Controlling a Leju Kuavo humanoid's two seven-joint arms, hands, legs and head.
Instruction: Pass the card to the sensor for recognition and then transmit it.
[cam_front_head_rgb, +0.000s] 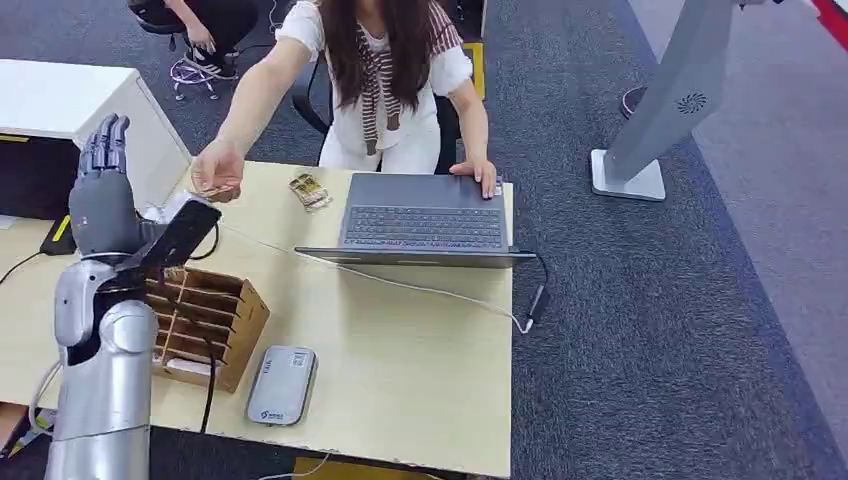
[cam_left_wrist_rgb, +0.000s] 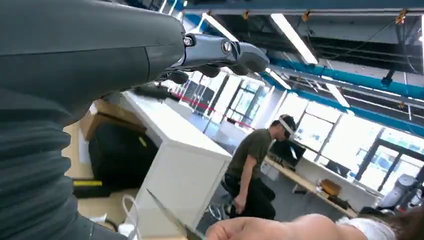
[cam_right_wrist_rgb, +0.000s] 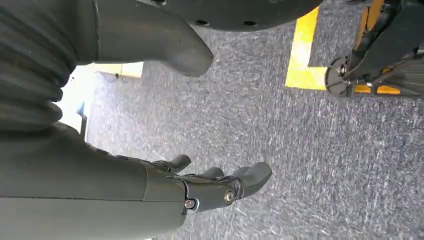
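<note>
Grey, matte left hand (cam_front_head_rgb: 100, 195) stands raised, fingers straight and together, holding nothing. I judge the small pale card (cam_front_head_rgb: 212, 189) lies ahead and to its right, pinched in the person's outstretched hand (cam_front_head_rgb: 218, 170); long axis unclear. Right hand (cam_right_wrist_rgb: 220, 185) hangs loosely curled, empty, well apart.

An open office or lab: desks (cam_front_head_rgb: 420, 350), a laptop (cam_front_head_rgb: 425, 215), grey carpet (cam_front_head_rgb: 680, 330), ceiling strip lights (cam_left_wrist_rgb: 295, 32), big windows (cam_left_wrist_rgb: 320, 132).

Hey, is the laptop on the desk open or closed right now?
Open. In the head view the laptop shows its keyboard deck facing up, and the person's hand rests at its far corner.
</note>
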